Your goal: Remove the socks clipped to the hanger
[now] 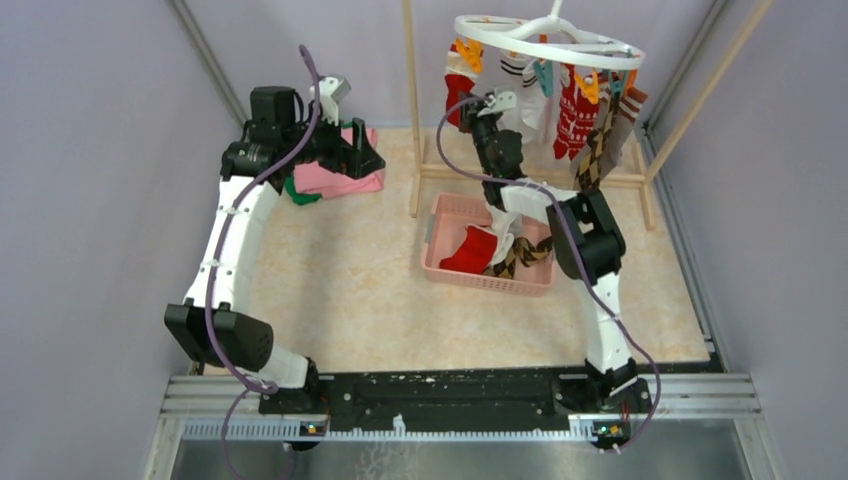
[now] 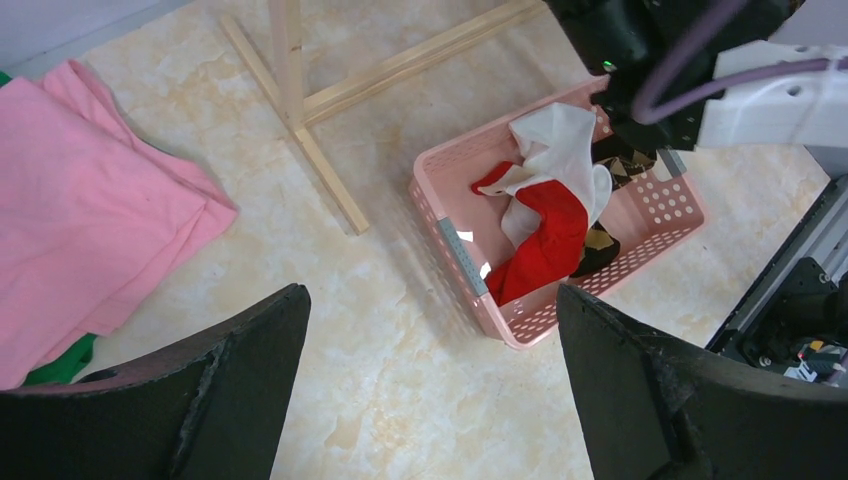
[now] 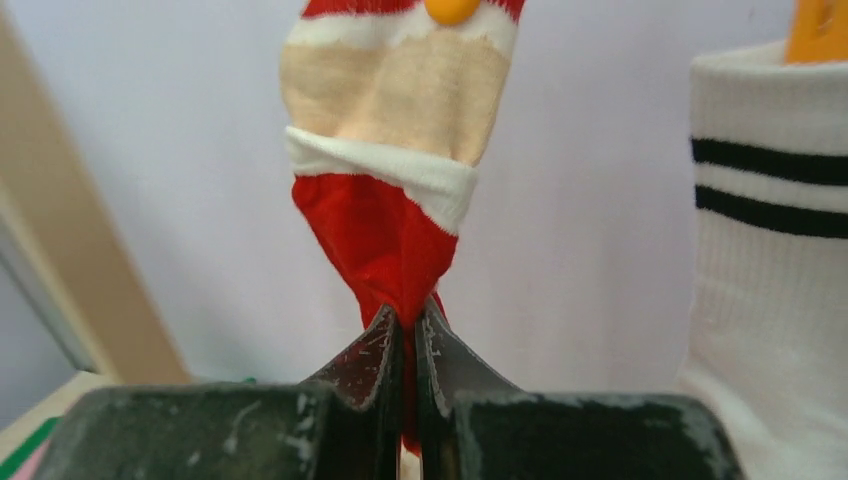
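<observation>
Socks (image 1: 575,115) are hanging clipped to the hanger (image 1: 620,52) at one o'clock. Jaws of the right gripper (image 3: 408,315) are pinching the red sock (image 3: 385,240) low down. The left gripper (image 2: 430,295), at ten o'clock, is holding its jaws wide.

The desk (image 1: 360,290) has a pale beige top with a marbled pattern. The pink basket (image 1: 432,240), perforated along its walls, sits on it slightly askew. Just behind the basket stands a light wooden rack frame (image 1: 411,110); its base bars rest flat on the desk, and one foot lies near the basket's far left corner. Well to the left of the basket, and a little farther back, lies a folded pink cloth (image 1: 335,180). A green cloth (image 1: 300,192) shows from under the edge of the pink one that faces away from the basket. In front of the basket, past a stretch of bare top, a black plate (image 1: 450,385) runs along the desk's near edge.
</observation>
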Motion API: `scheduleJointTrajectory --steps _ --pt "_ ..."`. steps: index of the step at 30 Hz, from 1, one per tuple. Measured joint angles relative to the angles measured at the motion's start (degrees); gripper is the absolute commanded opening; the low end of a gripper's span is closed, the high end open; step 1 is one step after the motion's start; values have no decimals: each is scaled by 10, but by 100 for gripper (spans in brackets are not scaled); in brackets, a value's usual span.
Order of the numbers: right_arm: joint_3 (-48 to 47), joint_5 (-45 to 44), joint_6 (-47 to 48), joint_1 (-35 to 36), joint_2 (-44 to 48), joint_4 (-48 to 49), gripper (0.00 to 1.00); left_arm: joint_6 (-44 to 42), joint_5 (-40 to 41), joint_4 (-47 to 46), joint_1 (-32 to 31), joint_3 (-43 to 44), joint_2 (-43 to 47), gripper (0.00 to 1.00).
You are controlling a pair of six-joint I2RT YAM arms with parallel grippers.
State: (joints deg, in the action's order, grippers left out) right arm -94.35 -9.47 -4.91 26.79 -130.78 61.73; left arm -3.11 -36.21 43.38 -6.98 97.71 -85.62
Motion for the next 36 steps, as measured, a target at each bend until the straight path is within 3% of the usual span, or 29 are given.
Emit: scheduleJointTrajectory --steps 10,17,24,30,36 --pt "262 76 -70 47 267 89 0 18 -13 -14 0 -10 41 99" --pt "419 132 -152 65 442 83 0 50 -65 -42 0 -13 51 99" --pt "511 139 -190 80 620 -44 0 73 -97 -56 -17 -13 53 99" --pt "539 118 -205 80 767 -175 0 75 -89 -54 -106 14 46 99" --pt "558 73 -209 80 833 -261 0 85 -93 -70 -186 72 12 99"
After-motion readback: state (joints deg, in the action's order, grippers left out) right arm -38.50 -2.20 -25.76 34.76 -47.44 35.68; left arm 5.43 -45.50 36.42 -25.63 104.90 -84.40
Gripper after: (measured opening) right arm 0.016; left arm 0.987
